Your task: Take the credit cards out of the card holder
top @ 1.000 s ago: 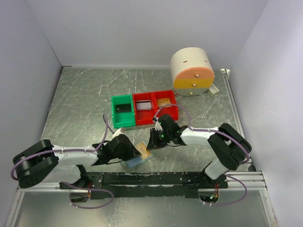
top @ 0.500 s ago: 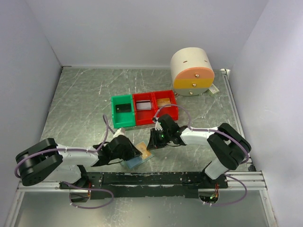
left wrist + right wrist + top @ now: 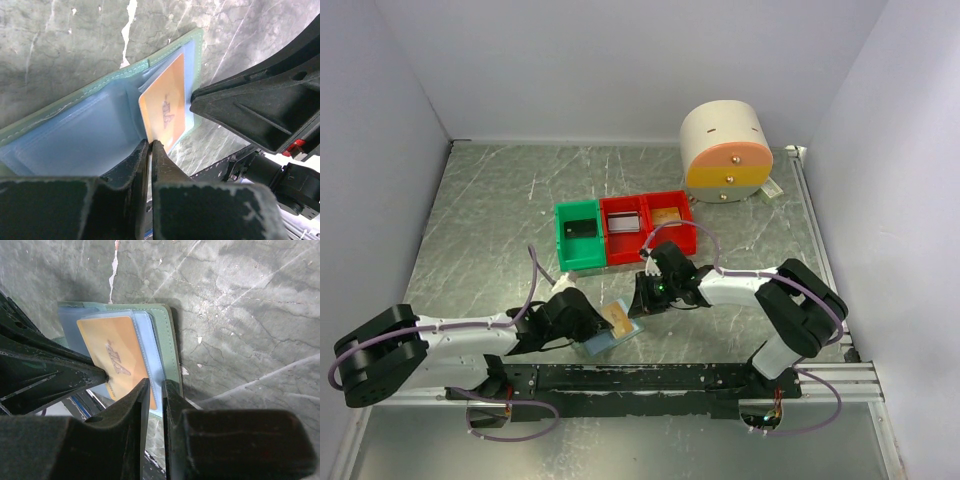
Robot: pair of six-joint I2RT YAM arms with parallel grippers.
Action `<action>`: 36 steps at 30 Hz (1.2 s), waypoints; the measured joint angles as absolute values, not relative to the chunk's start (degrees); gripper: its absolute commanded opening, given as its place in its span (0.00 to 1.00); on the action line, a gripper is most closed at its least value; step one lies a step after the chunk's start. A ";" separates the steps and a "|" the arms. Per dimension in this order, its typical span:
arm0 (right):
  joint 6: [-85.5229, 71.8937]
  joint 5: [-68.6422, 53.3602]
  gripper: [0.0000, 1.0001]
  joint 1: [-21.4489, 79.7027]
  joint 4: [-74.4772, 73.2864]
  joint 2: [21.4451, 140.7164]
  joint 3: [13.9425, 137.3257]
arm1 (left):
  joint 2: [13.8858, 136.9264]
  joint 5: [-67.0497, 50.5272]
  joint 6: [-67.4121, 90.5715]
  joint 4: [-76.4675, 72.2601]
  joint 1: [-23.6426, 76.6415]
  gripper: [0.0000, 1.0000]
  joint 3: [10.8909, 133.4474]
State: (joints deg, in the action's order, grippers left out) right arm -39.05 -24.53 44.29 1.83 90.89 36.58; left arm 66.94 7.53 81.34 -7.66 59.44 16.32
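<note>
The card holder (image 3: 605, 341) lies spread open near the table's front edge, pale blue with a green stitched rim (image 3: 167, 340). An orange credit card (image 3: 617, 317) sticks partly out of its right pocket, one end raised. My left gripper (image 3: 601, 322) is shut on that card (image 3: 165, 107), the jaws pinching its near corner (image 3: 150, 144). My right gripper (image 3: 640, 302) is shut on the holder's right edge (image 3: 155, 384), pinning the blue sleeve just beside the card (image 3: 117, 357). The two grippers nearly touch over the holder (image 3: 85, 135).
Behind the holder stand a green bin (image 3: 580, 235) and two red bins (image 3: 625, 228), the right one (image 3: 688, 238) holding a tan card (image 3: 667, 215). A round cream drawer unit (image 3: 725, 150) sits at the back right. A black rail (image 3: 650, 378) runs along the near edge.
My left jaws have closed on the orange card and its end has lifted out of the pocket, moving slightly left. The left arm's elbow swung down and left. The right gripper stayed in place.
</note>
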 measured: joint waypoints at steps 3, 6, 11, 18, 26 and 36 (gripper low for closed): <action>-39.03 -24.56 0.17 44.29 1.76 90.91 36.64 | 66.30 7.57 81.36 -6.24 59.46 0.16 16.32; -39.00 -24.56 0.17 44.31 1.48 91.02 36.88 | 66.17 7.57 81.45 -5.26 59.53 0.18 16.32; -38.81 -24.69 0.18 44.38 1.13 91.09 37.17 | 66.15 7.57 81.45 -4.97 59.72 0.17 16.32; -37.30 -24.95 0.19 45.82 -1.78 90.04 38.65 | 66.61 7.60 81.45 -5.15 59.86 0.18 16.32; -36.88 -24.80 0.19 49.28 -1.96 91.55 41.91 | 66.39 7.79 81.45 -4.99 60.07 0.20 16.32; -39.11 -23.14 0.19 49.30 -2.04 93.65 41.87 | 64.10 7.86 82.21 -7.35 60.23 0.19 13.28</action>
